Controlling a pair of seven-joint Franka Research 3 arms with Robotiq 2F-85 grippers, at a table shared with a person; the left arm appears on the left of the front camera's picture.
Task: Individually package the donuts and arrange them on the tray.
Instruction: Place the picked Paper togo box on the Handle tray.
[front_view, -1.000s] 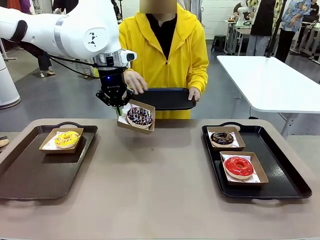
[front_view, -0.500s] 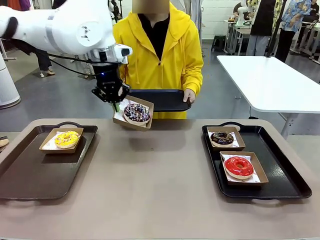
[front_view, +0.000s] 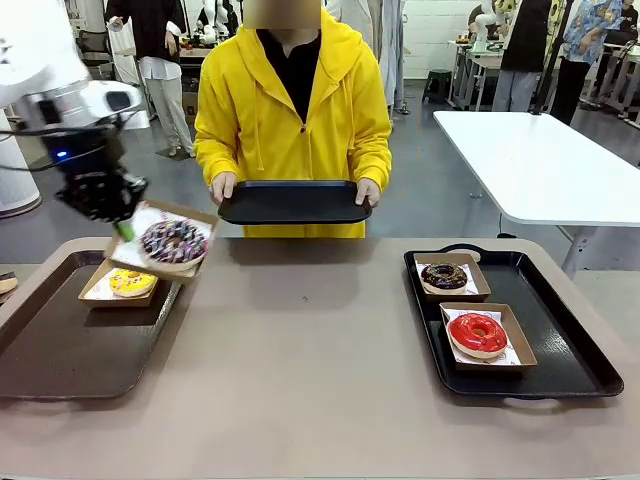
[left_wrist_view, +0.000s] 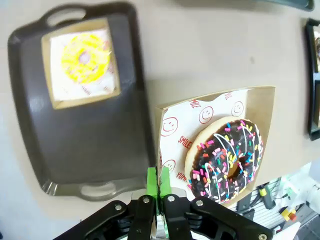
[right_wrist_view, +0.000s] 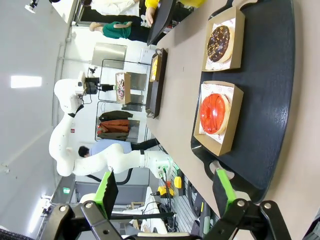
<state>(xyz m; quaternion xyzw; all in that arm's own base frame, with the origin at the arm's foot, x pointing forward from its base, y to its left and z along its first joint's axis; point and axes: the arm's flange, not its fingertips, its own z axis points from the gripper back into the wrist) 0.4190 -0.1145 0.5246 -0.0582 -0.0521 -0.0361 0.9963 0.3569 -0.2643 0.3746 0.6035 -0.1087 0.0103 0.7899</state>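
Currently the left tool, at the frame's left, pinches the edge of a cardboard box holding the sprinkled donut, above the yellow donut on the left tray. Right tool spread wide, outside the front view.

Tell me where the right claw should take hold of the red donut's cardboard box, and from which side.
Probably by a side wall of the cardboard box, coming down from above. The box is a shallow open tray lying flat on the black tray, so its thin upright rim fits between the pads, as the left claw pinches its box's edge. The near wall, toward the robot, looks freest; the chocolate donut's box lies beyond the far one.
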